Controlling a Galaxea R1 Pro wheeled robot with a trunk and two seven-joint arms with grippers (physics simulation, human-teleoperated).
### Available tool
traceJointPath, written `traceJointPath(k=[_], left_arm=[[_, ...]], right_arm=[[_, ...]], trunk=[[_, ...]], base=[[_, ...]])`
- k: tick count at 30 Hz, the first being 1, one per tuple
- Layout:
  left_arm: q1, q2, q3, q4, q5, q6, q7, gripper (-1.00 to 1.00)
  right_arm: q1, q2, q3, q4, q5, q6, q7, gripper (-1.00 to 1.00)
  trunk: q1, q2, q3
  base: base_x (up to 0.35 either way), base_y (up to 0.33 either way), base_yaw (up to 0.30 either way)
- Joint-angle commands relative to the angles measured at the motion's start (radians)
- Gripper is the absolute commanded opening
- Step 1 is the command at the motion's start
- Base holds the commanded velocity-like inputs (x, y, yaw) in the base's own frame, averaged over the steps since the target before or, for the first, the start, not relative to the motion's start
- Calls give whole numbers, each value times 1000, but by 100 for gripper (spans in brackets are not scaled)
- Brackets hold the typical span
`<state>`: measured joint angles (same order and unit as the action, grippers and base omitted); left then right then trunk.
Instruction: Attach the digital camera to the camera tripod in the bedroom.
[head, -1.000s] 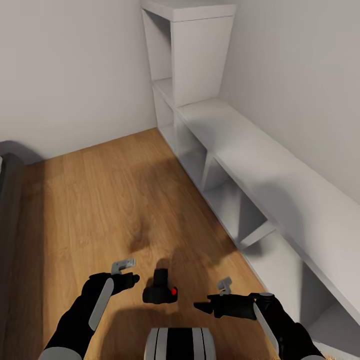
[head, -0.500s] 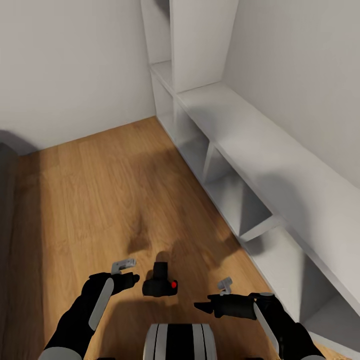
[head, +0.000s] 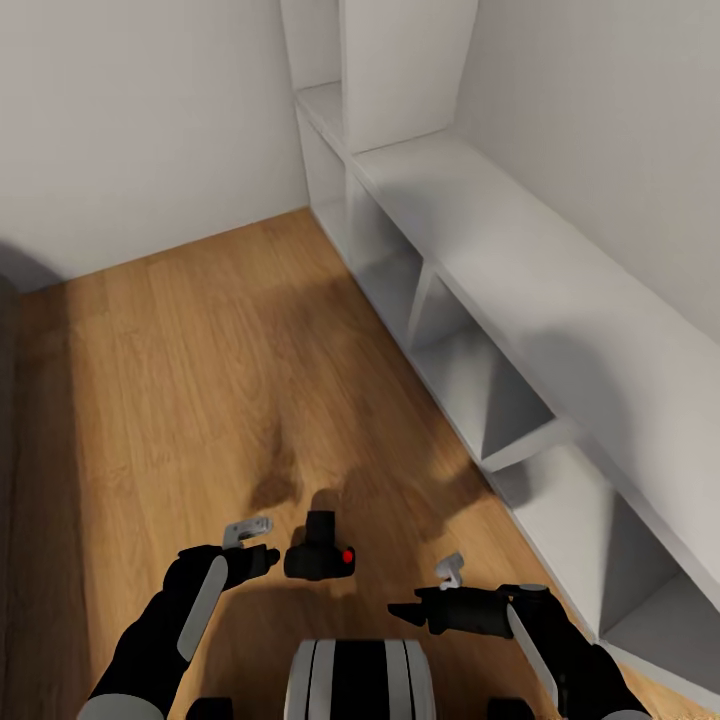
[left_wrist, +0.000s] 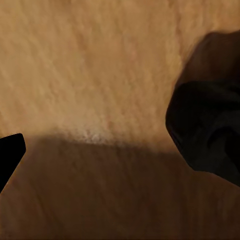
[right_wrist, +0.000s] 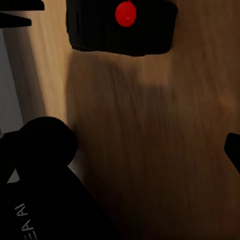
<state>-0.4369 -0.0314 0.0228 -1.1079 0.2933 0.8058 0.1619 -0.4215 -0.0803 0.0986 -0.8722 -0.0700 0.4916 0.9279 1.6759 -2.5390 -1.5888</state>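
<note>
Shelving nearer; digital camera (head: 320, 556), lens forward, beside left pincer (head: 262, 543).

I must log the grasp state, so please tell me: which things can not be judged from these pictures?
- The camera's lens: right wrist view, cut off by the edge.
- Insides of the white shelf: head view, partly hidden by its top board and dividers.
</note>
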Motion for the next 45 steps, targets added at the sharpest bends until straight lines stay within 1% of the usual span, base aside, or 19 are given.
traceJointPath(k=[1,13,14,15,16,17,21,28,29,32,35,45], left_arm=[[0,-1,2,-1,11,4,8,100],[0,-1,3,-1,12,4,7,100],[0,-1,4,-1,17,6,6,100],[0,-1,4,-1,18,6,5,100],[0,-1,4,-1,18,6,5,100],[0,-1,4,-1,18,6,5,100],[0,-1,5,-1,18,6,5,100],[0,-1,6,-1,18,6,5,100],[0,-1,6,-1,18,6,5,100],[0,-1,6,-1,18,6,5,100],[0,-1,6,-1,18,6,5,100],[0,-1,6,-1,18,6,5,100]], right_arm=[[0,-1,3,-1,-8,8,-1,100],[0,-1,1,-3,-12,12,0,100],[0,-3,-183,-68,-20,67,5,100],[0,-3,-204,-100,-20,108,7,100],[0,-3,-212,-117,-20,128,8,100],[0,-4,-223,-150,-20,165,10,100],[0,-4,-236,-202,-21,227,20,100],[0,-4,-242,-228,-21,257,32,100],[0,-5,-245,-235,-20,280,48,100],[0,-5,-247,-237,-19,312,71,100],[0,-8,-247,-238,-17,331,96,100],[0,-23,-247,-238,-9,344,115,100]], trunk=[[0,0,-5],[6,-3,-51],[6,-4,-55],[7,-4,-59],[7,-4,-63],[7,-4,-66],[9,-5,-82],[12,-7,-109],[13,-7,-113],[14,-8,-124],[16,-8,-136],[20,-11,-175]], base=[[0,0,0],[0,0,0],[0,0,0],[0,0,0],[0,0,0],[0,0,0],[0,0,0],[0,0,0],[0,0,0],[0,0,0],[0,0,0],[0,0,0]])
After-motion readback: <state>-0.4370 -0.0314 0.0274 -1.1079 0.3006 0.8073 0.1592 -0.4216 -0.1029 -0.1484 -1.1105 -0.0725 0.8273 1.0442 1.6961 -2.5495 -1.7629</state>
